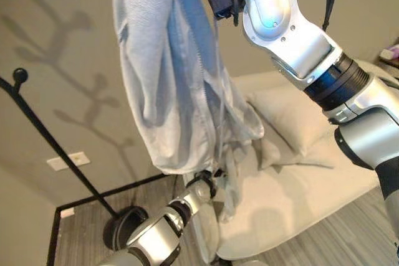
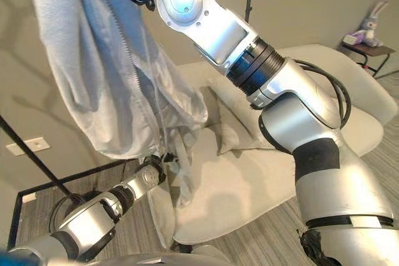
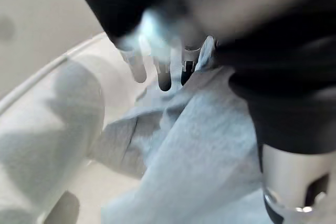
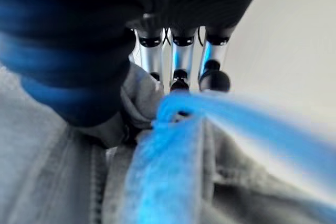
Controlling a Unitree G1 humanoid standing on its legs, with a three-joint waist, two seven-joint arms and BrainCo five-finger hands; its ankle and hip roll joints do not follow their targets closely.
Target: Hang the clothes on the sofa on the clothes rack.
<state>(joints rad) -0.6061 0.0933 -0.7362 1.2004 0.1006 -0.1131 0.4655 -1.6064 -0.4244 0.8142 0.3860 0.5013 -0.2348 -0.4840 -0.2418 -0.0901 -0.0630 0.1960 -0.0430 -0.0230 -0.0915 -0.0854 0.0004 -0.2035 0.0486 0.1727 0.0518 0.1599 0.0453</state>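
Held high at the top of the scene, pale grey zip-front hooded jacket with blue lining (image 1: 181, 85), long axis running straight down from the collar to a hem just above the cream cushioned sofa (image 1: 299, 204). Up at the collar, right hand (image 4: 178, 61), fingers curled into the gathered grey cloth and blue lining, clamped on the garment as seen along its own wrist. Down at the hem, left hand (image 3: 163, 69), fingers reaching into the lower folds where the fabric bunches; whether closed on the cloth or merely touching, cannot tell. Off to the left and nearer the wall, black metal coat rack with knobbed slanting arm (image 1: 37, 123), round base on the wood floor, well apart from the hanging jacket. So: rack lying to the left of the garment, collar and right hand on the far right side of that gap. Judging from this, a swing of the raised right arm leftward needed to carry the collar over a rack knob, with the left hand nearer the rack but low, at the wrong end of the jacket for hooking.
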